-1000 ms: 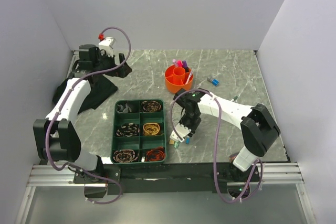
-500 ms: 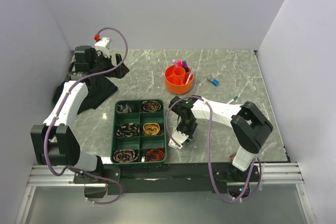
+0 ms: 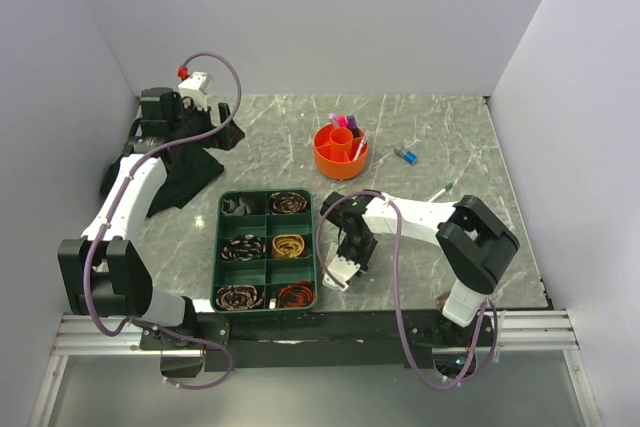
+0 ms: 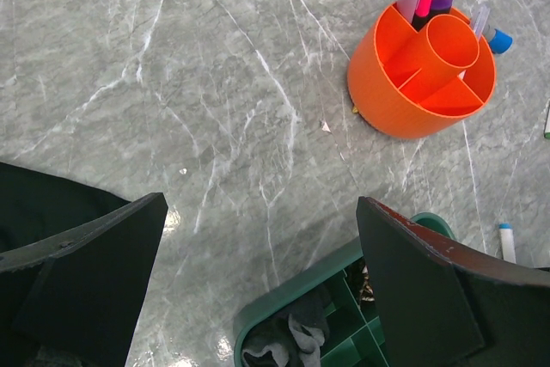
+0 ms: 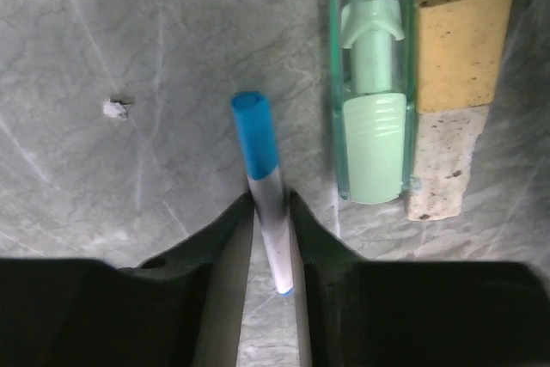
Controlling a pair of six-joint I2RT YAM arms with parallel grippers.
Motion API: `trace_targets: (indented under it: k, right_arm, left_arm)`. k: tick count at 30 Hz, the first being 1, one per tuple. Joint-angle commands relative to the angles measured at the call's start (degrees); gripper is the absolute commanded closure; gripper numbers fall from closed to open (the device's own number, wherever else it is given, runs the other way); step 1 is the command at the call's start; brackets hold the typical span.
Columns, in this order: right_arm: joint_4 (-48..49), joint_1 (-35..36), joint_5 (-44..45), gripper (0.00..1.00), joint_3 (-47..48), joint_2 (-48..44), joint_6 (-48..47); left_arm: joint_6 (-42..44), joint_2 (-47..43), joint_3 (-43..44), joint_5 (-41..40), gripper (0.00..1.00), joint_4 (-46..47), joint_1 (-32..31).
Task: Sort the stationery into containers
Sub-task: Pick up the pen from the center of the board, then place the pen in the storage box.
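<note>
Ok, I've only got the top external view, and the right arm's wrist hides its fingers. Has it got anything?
Observer: Yes. The right gripper is shut on the white barrel of a blue-capped pen.
Operator: Anything close beside it?
Observer: A pale green piece lies alongside, apart from the pen, and a beige block touches its other side.
Operator: And the left one?
Observer: The left gripper hangs open, holding nothing.

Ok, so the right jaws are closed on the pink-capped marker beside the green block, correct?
No, the cap is blue, not pink. The right wrist view shows the right jaws closed on the blue-capped marker, beside the green block.
</note>
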Motion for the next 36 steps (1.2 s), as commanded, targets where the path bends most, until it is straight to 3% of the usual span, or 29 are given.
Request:
trace_targets:
  k: [1, 5, 8, 13, 18, 21, 22, 25, 28, 32, 36]
  right_arm:
    - [1.4, 0.3, 0.0, 0.77, -1.2, 1.4, 1.8]
    - [-2.1, -0.4, -1.6, 1.00, 2.0, 1.6, 4.7]
    - [-6.7, -3.1, -2.7, 1.00, 6.6, -1.5, 6.7]
    - [-16.2, -11.4, -8.5, 1.00, 23.9, -2.9, 17.3]
    - [-14.8, -21.6, -28.7, 1.00, 42.8, 2.6, 36.6]
    - [0.5, -27.7, -37.2, 1.00, 40.7, 2.7, 55.3]
    - [13.4, -28.8, -38.3, 1.00, 38.3, 1.9, 65.8]
    - [37.2, -31.7, -38.2, 1.00, 27.5, -1.2, 78.4]
    - [52.3, -33.0, -37.0, 1.00, 21.4, -1.3, 86.5]
    - [64.2, -34.0, -35.7, 1.00, 18.8, 1.6, 93.9]
    - [68.6, -34.6, -36.4, 1.00, 18.6, 3.6, 95.3]
  left_arm:
    - [-0.9, -1.2, 0.2, 0.7, 0.01, 1.5, 0.2]
    - [-1.1, -1.0, 0.6, 1.0, 0.01, 1.3, 0.2]
    - [-1.2, -0.5, 1.7, 1.8, 0.01, 0.9, 0.2]
    - [-4.1, 2.5, 3.5, 5.5, 0.01, 2.3, 0.2]
    - [-7.1, 7.0, 5.7, 8.7, 0.01, 2.6, -2.0]
    - [-5.7, 9.5, 8.2, 8.2, 0.01, -1.0, -4.1]
    - [-4.1, 10.3, 9.0, 5.2, 0.01, -2.4, -4.8]
    - [-3.1, 13.3, 11.4, 2.6, 0.01, -7.1, -5.7]
    - [-0.3, 14.7, 12.9, -0.3, 0.01, -9.2, -6.1]
    - [6.9, 16.2, 16.2, -4.0, 0.01, -13.2, -6.8]
    - [10.6, 18.0, 18.4, -5.1, 0.01, -15.8, -7.0]
